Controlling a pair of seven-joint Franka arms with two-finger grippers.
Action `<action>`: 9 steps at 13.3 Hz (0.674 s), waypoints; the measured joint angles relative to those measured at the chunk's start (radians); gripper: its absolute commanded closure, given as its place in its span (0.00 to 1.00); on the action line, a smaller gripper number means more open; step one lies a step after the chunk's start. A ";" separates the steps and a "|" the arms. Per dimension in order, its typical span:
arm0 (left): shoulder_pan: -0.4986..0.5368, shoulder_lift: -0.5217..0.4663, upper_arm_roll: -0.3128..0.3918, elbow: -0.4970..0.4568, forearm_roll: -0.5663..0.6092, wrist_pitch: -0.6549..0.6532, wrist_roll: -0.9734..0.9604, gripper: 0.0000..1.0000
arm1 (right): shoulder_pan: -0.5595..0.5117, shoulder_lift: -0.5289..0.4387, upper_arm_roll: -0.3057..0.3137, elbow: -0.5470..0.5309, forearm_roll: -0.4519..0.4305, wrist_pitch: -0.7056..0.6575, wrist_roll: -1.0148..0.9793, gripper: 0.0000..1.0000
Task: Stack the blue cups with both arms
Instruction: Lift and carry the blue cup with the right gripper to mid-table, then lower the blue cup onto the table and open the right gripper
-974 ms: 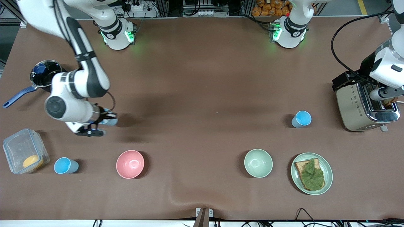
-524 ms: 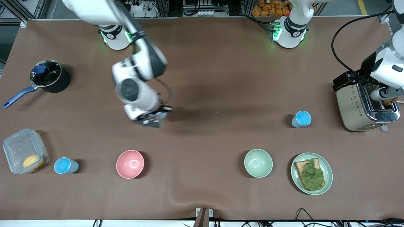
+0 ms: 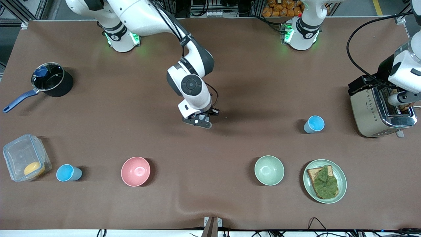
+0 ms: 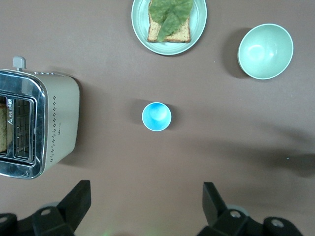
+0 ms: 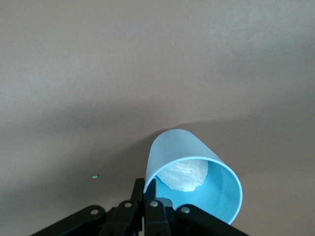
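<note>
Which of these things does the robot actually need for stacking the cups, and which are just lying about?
Needed: held blue cup in right gripper; blue cup near toaster; blue cup by container; open left gripper.
Lying about: pink bowl, green bowl, plate, toaster, pot, container.

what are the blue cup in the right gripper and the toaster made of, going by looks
Blue cup in the right gripper: probably thin plastic, smooth with a slight sheen, faint ridges ringing its wall, blue inside. Toaster: seemingly metal, cream-coloured matte sides with small dotted marks and shiny chrome-like ends that reflect light.
</note>
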 measured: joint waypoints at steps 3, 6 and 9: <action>-0.001 0.006 -0.004 0.000 0.000 0.000 0.000 0.00 | 0.001 0.001 -0.005 0.023 0.001 -0.012 0.000 0.00; -0.003 0.013 -0.007 -0.002 0.017 0.000 0.000 0.00 | -0.013 -0.013 -0.025 0.123 0.002 -0.201 0.000 0.00; -0.005 0.032 -0.032 -0.004 0.038 0.000 0.004 0.00 | -0.095 -0.042 -0.033 0.201 0.002 -0.342 -0.053 0.00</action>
